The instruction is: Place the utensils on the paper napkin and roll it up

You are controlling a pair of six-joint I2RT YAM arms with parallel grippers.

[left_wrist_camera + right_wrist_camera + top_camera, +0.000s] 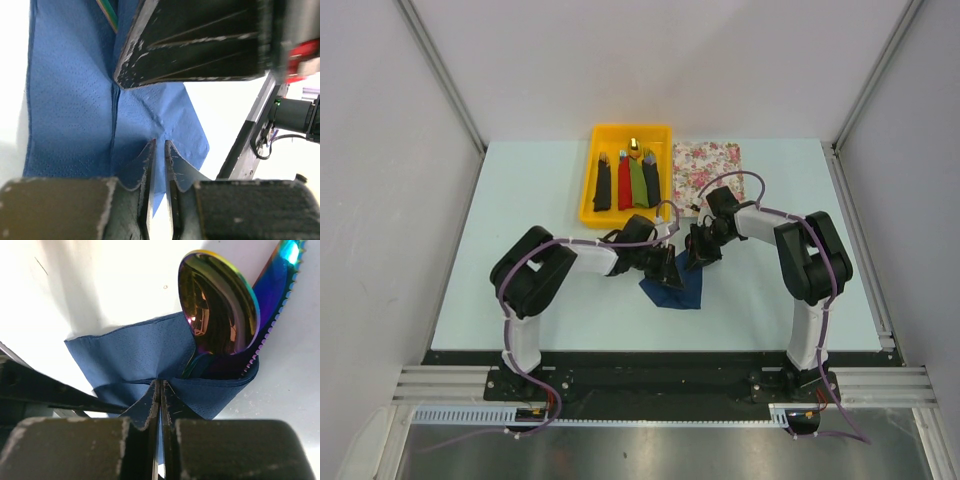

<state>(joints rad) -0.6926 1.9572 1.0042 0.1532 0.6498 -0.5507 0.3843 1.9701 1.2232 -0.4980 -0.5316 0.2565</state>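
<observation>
Peering down from the top view, a broad dark blue part of the paper napkin [682,294] visible near the middle of the table [520,190], the rest covered by the two wrists meeting over it. Too small and dark there, both the left gripper [669,272] and the right gripper [698,256], to judge the jaws. Behind them, a yellow tray [588,195] holding black, red and green bundles [628,182] with gold tips poking out. Beside it a floral mat [710,165], its near edge partly masked by the right arm.

Seen by the right wrist: iridescent spoon [216,302], bowl facing the camera, with a serrated knife [274,287] just beside it on the right. Both poking out of a fold of napkin, handles hidden inside the paper, knife tip cut off by the frame edge. Neither findable in the top view. Jaws pressed together, pinching a raised ridge of the napkin right below the spoon bowl.

Seen by the left wrist: jaws a thin slit apart, tips at a crease in the flat blue sheet. Unclear whether any paper is caught between them. Looming above, one dark finger of the right gripper, tip down on the same crease. Greenish sliver at the top edge, too cut off to name. Red patch at the right, blurred past reading.
</observation>
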